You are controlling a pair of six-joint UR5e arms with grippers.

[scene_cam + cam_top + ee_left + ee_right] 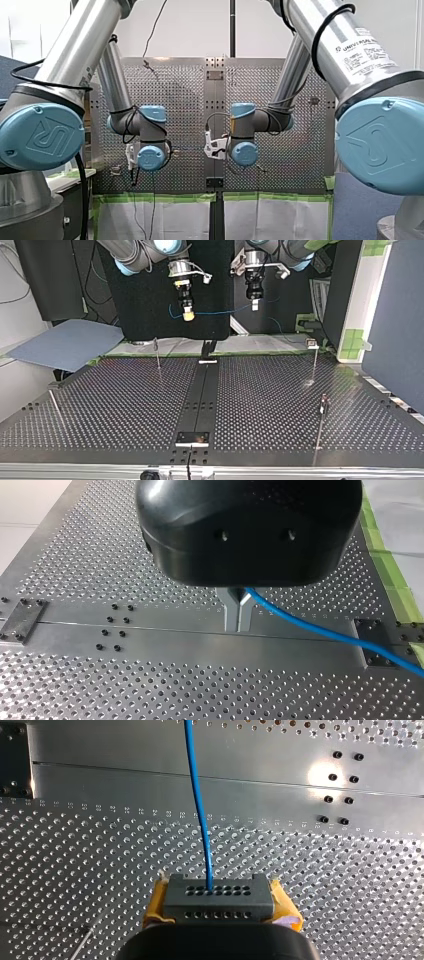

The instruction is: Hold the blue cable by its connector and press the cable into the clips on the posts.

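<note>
My right arm's label reads "UNIVERSAL ROBOTS".

The tabletop is a perforated metal plate. A smooth strip without the small holes runs through its middle, and in the top view a small bolted plate sits at its near end. Thin posts stand upright on the tabletop: the far left post, the far right post and the near right post.
</note>
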